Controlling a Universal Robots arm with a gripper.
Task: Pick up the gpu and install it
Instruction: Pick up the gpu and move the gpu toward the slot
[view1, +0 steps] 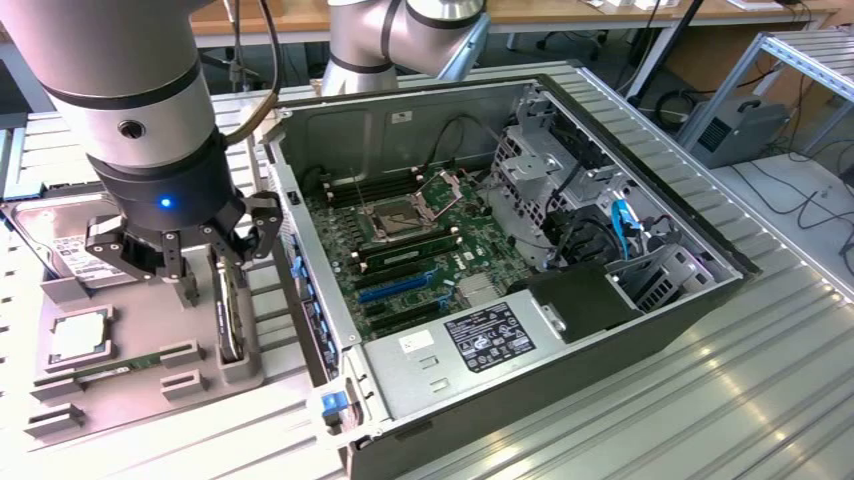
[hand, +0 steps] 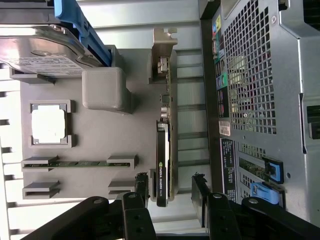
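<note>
The gpu stands on its long edge in a slot of the grey holder tray, at the exterior view's left beside the open computer case. In the wrist view the gpu shows edge-on, a thin dark card with its silvery bracket at the far end. My gripper hangs just above the card and is open. Its two black fingers stand on either side of the card's near end in the wrist view, with the gripper not touching it. Nothing is held.
The tray also carries a silver hard drive, a square processor and a green memory stick. The open case lies close beside the gpu, motherboard exposed.
</note>
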